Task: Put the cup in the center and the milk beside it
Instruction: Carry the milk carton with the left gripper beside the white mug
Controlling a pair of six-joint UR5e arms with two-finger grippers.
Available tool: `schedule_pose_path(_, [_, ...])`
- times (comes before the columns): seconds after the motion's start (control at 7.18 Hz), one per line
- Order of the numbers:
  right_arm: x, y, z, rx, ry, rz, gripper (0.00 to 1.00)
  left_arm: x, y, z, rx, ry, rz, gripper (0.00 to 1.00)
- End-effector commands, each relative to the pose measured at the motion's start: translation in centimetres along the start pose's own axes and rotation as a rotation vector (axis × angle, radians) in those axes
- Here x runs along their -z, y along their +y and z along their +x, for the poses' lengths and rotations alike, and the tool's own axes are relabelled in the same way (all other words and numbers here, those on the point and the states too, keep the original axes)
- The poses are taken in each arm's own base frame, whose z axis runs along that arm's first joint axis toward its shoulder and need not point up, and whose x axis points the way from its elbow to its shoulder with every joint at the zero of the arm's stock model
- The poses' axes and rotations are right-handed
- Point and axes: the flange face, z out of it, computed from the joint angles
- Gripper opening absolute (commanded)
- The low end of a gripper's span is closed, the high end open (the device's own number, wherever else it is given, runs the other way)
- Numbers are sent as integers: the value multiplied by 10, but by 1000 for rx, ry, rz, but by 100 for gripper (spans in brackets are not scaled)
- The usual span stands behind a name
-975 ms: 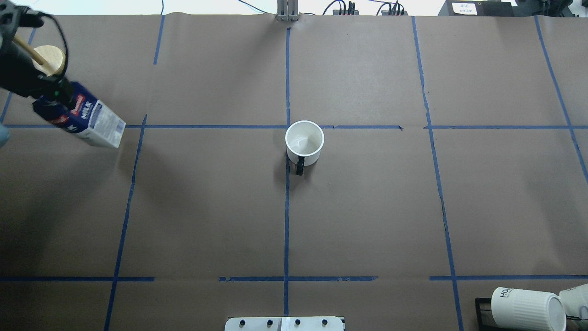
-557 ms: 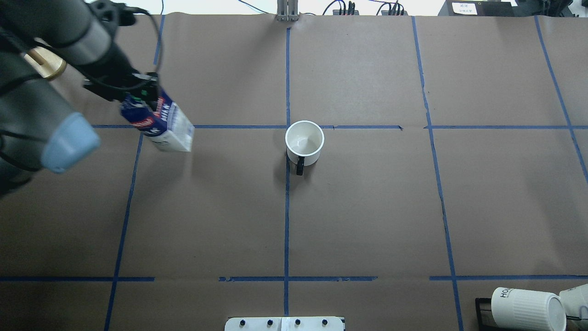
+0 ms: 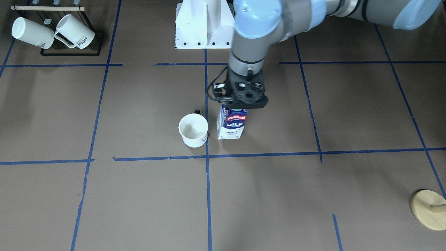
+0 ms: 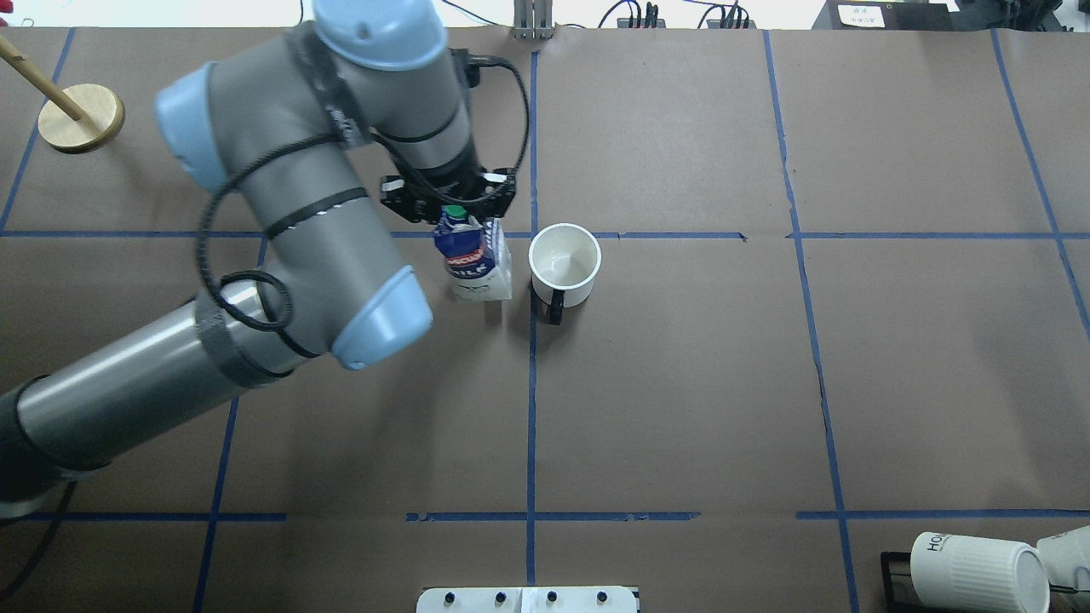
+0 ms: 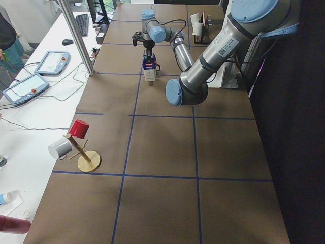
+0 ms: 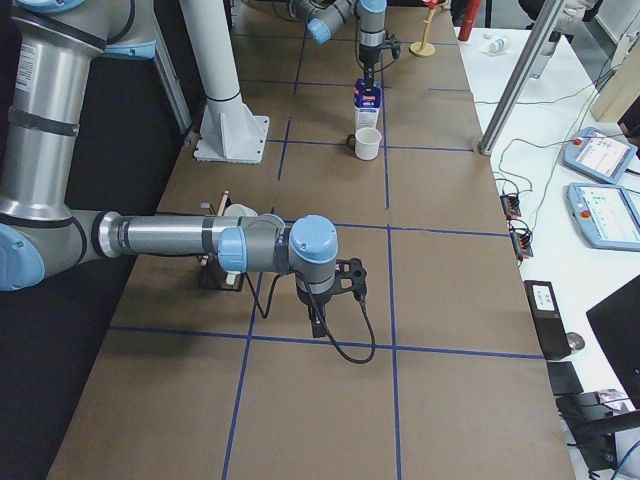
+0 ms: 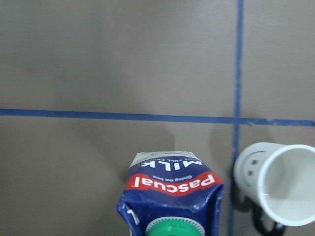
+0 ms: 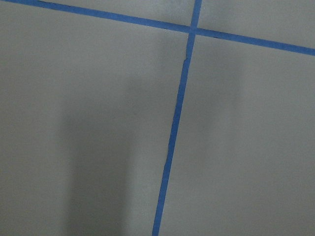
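The white cup point(image 4: 564, 260) with a black handle stands upright just right of the centre crossing point(image 4: 534, 234) of blue tape; it also shows in the front view point(image 3: 193, 130) and the left wrist view point(image 7: 280, 182). My left gripper point(image 4: 456, 209) is shut on the top of the blue and white milk carton point(image 4: 477, 266), upright, close to the cup's left side with a small gap. The carton shows in the front view point(image 3: 231, 125) and the wrist view point(image 7: 172, 196). My right gripper point(image 6: 318, 325) hangs over bare paper far from both; I cannot tell its state.
A black rack with ribbed "HOME" mugs point(image 4: 979, 570) sits at the near right corner, also in the front view point(image 3: 52, 33). A wooden peg stand point(image 4: 81, 117) stands at the far left. My left arm's elbow point(image 4: 375, 315) reaches across the left half.
My left arm has carried the milk carton from the far left edge rightward to just beside the cup. The cup has not moved.
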Motion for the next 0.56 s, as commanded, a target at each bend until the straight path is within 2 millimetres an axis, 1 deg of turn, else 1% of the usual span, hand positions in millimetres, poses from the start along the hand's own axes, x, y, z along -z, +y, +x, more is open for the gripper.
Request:
schedule_pose_path(0.0, [0, 0, 0, -1, -2, -1, 100, -12, 0, 14, 1, -19, -3, 46])
schedule_pose_path(0.14, [0, 0, 0, -1, -2, -1, 100, -14, -2, 13, 1, -27, 8, 46])
schedule_pose_path(0.28, [0, 0, 0, -2, -2, -2, 100, -20, 5, 17, -7, -30, -1, 51])
schedule_pose_path(0.42, [0, 0, 0, -1, -2, -1, 100, -21, 5, 16, -6, -32, -2, 61])
